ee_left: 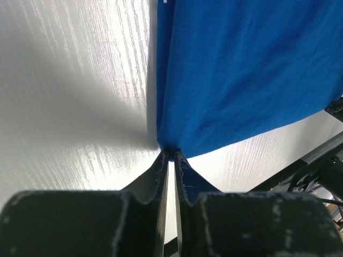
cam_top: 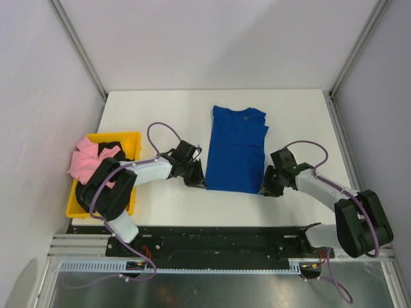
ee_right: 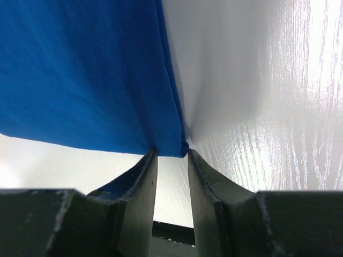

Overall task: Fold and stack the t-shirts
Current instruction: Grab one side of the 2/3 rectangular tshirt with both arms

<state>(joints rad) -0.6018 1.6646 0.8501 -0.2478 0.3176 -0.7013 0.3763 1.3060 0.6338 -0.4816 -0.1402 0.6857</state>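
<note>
A royal-blue t-shirt [cam_top: 236, 151] lies folded into a long strip in the middle of the white table, collar end far from me. My left gripper [cam_top: 200, 182] is at its near left corner. In the left wrist view the jaws [ee_left: 171, 153] are pinched nearly together on that corner of the blue cloth [ee_left: 241, 69]. My right gripper [cam_top: 263, 190] is at the near right corner. There the jaws [ee_right: 170, 152] stand a little apart, with the thick folded corner of the shirt [ee_right: 80, 69] filling the gap between the tips. A pink t-shirt [cam_top: 87, 162] and a black t-shirt [cam_top: 117, 144] lie bunched in the bin.
A yellow plastic bin [cam_top: 74, 208] stands at the table's left edge beside the left arm, with the pink cloth spilling over its far left rim. Metal frame posts rise at the table's far corners. The black base rail [cam_top: 218, 237] runs along the near edge.
</note>
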